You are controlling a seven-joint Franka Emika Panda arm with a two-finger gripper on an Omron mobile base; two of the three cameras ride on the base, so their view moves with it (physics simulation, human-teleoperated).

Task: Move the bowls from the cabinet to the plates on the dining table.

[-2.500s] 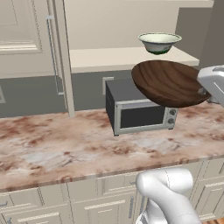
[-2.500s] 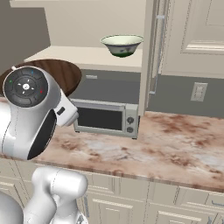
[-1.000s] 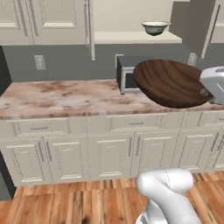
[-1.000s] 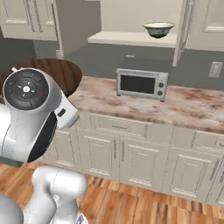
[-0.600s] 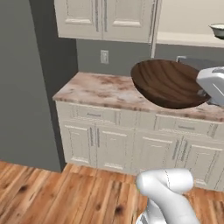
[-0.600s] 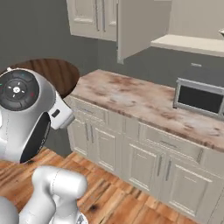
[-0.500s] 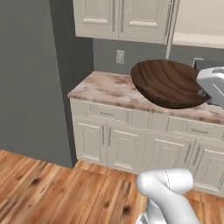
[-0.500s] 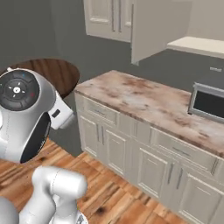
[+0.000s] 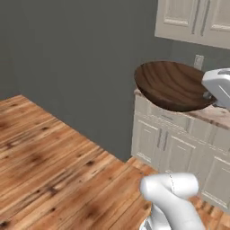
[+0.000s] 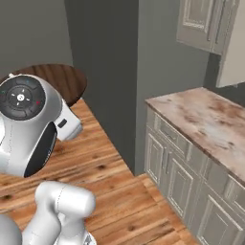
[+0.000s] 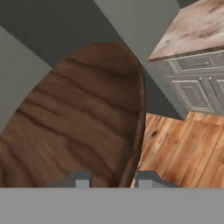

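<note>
The hand view shows the gripper [image 11: 109, 179] clamped on the wooden bowl's [image 11: 83, 122] rim. One bowl is visible. The right base view shows the stone countertop [image 10: 210, 127].

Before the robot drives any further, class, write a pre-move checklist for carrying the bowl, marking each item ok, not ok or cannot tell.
1. Wide dark-brown wooden bowl in the gripper: ok, its rim sits between the two fingertips.
2. Bowl level: not ok, it tilts in the left base view.
3. Bowl clear of the marbled stone counter and beige drawer fronts: ok, held above and in front of them.
4. Wooden floor free ahead: ok.
5. Plates within sight: cannot tell.
6. Grip firm enough for driving: cannot tell.
</note>
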